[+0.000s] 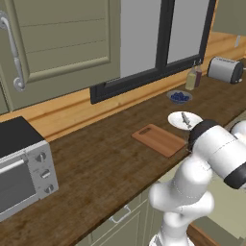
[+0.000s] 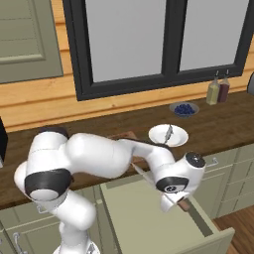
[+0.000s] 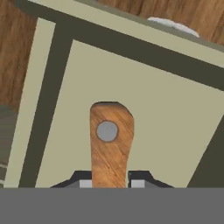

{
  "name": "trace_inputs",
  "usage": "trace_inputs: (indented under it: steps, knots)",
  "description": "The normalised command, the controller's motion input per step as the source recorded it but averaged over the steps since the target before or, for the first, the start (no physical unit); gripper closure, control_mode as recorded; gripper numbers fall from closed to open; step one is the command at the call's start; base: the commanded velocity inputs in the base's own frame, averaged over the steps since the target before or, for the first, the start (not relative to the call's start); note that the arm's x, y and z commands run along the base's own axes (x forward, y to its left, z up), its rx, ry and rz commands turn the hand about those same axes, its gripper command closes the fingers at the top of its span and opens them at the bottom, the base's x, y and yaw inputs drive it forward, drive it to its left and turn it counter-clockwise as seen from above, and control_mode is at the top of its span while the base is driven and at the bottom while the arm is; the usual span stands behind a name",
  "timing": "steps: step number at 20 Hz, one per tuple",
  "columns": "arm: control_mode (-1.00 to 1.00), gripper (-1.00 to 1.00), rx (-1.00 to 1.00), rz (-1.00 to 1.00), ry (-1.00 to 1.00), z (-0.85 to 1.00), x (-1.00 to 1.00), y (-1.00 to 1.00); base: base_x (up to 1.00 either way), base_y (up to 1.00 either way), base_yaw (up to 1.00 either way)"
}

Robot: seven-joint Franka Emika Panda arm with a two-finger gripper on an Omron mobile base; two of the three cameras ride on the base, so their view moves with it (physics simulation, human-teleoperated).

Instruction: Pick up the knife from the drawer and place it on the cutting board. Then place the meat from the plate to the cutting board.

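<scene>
Wooden countertop (image 1: 96, 158) carries the cutting board (image 1: 159, 140), bare, with the plate (image 1: 184, 120) just beyond it. From the right base view, the pincer (image 2: 174, 202) hangs over the open drawer (image 2: 149, 218); up close, it's pinching the knife (image 3: 110, 142) by its handle.

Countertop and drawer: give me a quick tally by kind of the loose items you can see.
Knife, in the hand over the drawer: 1
Cutting board: 1
Plate: 1
Berry bowl: 1
Bottles: 2
Toaster: 1
Toaster oven: 1
Meat, on the plate: 1
Total: 9
</scene>
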Motion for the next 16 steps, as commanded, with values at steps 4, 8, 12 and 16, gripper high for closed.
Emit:
trace_inputs:
  steps: [4,8,12,16]
  knots:
    - [-1.00,1.00,0.00,-0.20,0.00,0.67,0.02,0.02,0.00,0.00,0.00]
    - [-1.00,1.00,-0.03,-0.20,0.05,0.17,0.51,0.54,0.00,0.00,0.00]
    - [-1.00,1.00,-0.04,-0.06,0.01,0.07,0.49,0.62,0.00,0.00,0.00]
    - [-1.00,1.00,0.00,0.00,0.00,0.12,0.48,0.48,0.00,0.00,0.00]
